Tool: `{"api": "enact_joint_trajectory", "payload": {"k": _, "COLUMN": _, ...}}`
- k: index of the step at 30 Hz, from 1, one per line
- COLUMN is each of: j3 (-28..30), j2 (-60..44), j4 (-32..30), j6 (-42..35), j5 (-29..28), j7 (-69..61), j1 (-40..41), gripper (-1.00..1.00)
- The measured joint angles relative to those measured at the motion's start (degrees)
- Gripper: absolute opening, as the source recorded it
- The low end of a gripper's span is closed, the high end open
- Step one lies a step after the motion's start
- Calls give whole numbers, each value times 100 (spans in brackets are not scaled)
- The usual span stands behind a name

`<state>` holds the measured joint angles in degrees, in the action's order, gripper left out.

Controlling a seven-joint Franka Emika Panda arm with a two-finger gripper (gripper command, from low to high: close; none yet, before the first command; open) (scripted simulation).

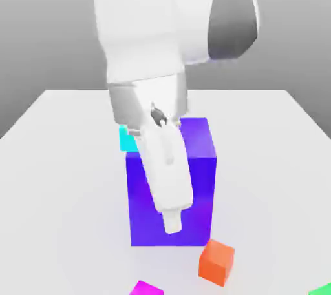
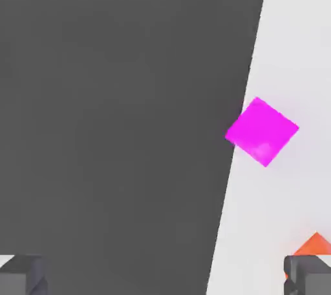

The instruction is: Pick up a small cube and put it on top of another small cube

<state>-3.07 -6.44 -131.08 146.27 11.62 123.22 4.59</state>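
Overhead, the gripper [image 2: 165,274] is hanging with its fingers [image 2: 22,274] spread to their widest and nothing between them, poised above the table [image 1: 271,132] as the stacking job is getting under way. In the hand view, the magenta cube [image 2: 262,131] is sitting on the white surface close to the table's edge, turned diagonally to the fingers, with the orange cube [image 2: 315,244] peeking in just beside one fingertip. The magenta cube is looking rigid, light and smooth-sided, so a square pinch across two opposite flat faces, after the wrist is turning to match its diagonal, would likely be holding best; a corner grip would risk it squirting out. In the exterior view, the arm is reaching down in front of the big purple-blue block [image 1: 194,177], with the cyan cube [image 1: 127,139] sitting on top of it and the green cube [image 1: 322,290] sitting at the bottom corner on that view's right, well apart from the magenta one.
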Motion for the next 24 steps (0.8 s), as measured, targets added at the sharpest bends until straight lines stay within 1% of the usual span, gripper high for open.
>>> {"api": "enact_joint_trajectory", "payload": {"k": 4, "j3": 299, "j2": -631, "j4": -10, "j6": 248, "j5": -312, "j7": 1371, "j1": -245, "gripper": 0}}
{"api": "enact_joint_trajectory", "payload": {"k": 9, "j3": 829, "j2": -1360, "j4": -14, "j6": 535, "j5": -680, "j7": 2976, "j1": -664, "gripper": 0}}
{"api": "enact_joint_trajectory", "payload": {"k": 12, "j3": 993, "j2": -1635, "j4": 31, "j6": 640, "j5": -812, "j7": 3243, "j1": -787, "gripper": 0}}
{"api": "enact_joint_trajectory", "payload": {"k": 14, "j3": 993, "j2": -1635, "j4": 31, "j6": 640, "j5": -812, "j7": 3243, "j1": -787, "gripper": 0}}
{"api": "enact_joint_trajectory", "payload": {"k": 17, "j3": 1039, "j2": -1922, "j4": 94, "j6": 799, "j5": -864, "j7": 3302, "j1": -819, "gripper": 0}}
{"api": "enact_joint_trajectory", "payload": {"k": 22, "j3": 1035, "j2": -2079, "j4": 127, "j6": 914, "j5": -813, "j7": 3271, "j1": -824, "gripper": 0}}
{"api": "enact_joint_trajectory", "payload": {"k": 24, "j3": 886, "j2": -2316, "j4": 175, "j6": 1166, "j5": -684, "j7": 3175, "j1": -710, "gripper": 0}}
